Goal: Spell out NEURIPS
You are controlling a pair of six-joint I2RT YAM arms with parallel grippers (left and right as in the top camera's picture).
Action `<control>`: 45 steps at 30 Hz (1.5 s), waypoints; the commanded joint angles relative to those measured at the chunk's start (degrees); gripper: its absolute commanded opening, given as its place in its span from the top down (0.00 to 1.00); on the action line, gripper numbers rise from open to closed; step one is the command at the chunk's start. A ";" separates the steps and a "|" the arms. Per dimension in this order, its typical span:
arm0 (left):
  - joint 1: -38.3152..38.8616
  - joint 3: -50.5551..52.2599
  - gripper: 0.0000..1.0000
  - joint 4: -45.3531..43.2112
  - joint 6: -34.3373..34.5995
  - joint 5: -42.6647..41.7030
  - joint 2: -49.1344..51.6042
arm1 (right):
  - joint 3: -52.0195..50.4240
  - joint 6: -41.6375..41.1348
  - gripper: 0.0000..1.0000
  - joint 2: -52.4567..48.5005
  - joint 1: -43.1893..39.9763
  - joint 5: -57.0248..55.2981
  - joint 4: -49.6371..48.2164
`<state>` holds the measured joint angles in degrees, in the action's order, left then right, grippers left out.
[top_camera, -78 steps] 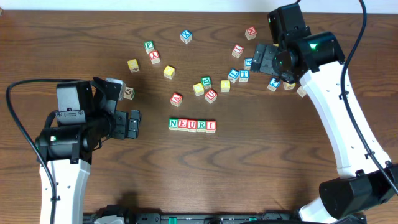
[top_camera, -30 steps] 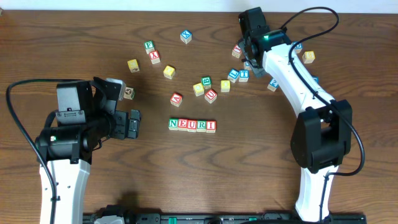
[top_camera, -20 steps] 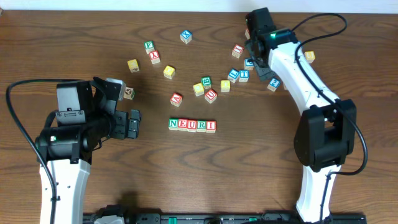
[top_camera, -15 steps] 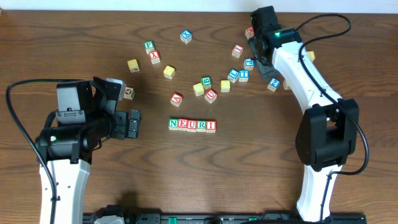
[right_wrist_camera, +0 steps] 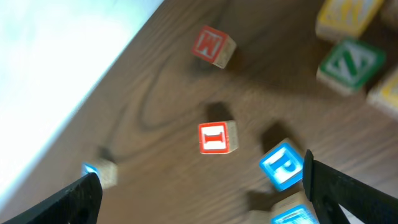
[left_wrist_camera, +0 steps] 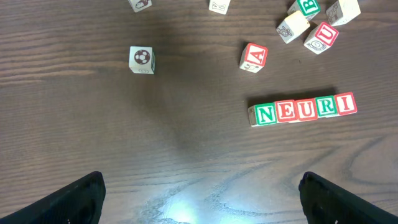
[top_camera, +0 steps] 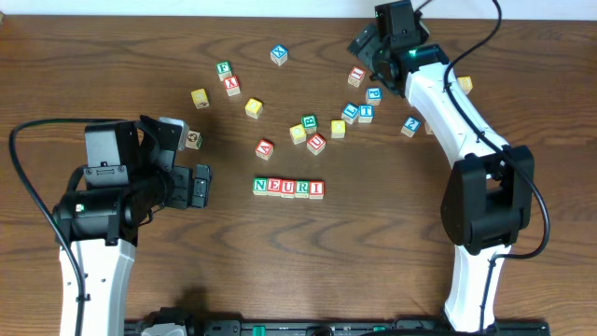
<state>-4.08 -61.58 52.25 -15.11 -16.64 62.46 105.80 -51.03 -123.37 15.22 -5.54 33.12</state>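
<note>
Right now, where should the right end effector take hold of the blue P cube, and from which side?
Probably from straight above, closing on two opposite side faces of the blue P cube. It lies flat, letter up, slightly turned; choose the faces away from the neighbouring cube close beside it.
</note>
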 commanded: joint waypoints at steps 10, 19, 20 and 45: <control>-0.24 -1.18 0.02 0.07 -0.72 -0.68 -0.35 | 0.52 25.59 0.72 -1.16 0.57 -1.92 3.39; -0.26 -1.18 0.02 0.04 -0.72 -0.68 -0.35 | 0.37 26.49 0.83 -2.54 0.72 -4.79 5.33; -0.24 -1.18 0.02 0.04 -0.72 -0.70 -0.35 | 0.37 26.53 0.83 -3.21 0.74 -4.81 5.42; -0.26 -1.18 0.02 0.07 -0.72 -0.68 -0.35 | 0.37 40.46 0.79 -7.21 1.36 -3.34 1.99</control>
<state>-4.08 -61.58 52.27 -15.11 -16.64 62.46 105.80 -14.70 -129.91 16.27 -8.78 35.64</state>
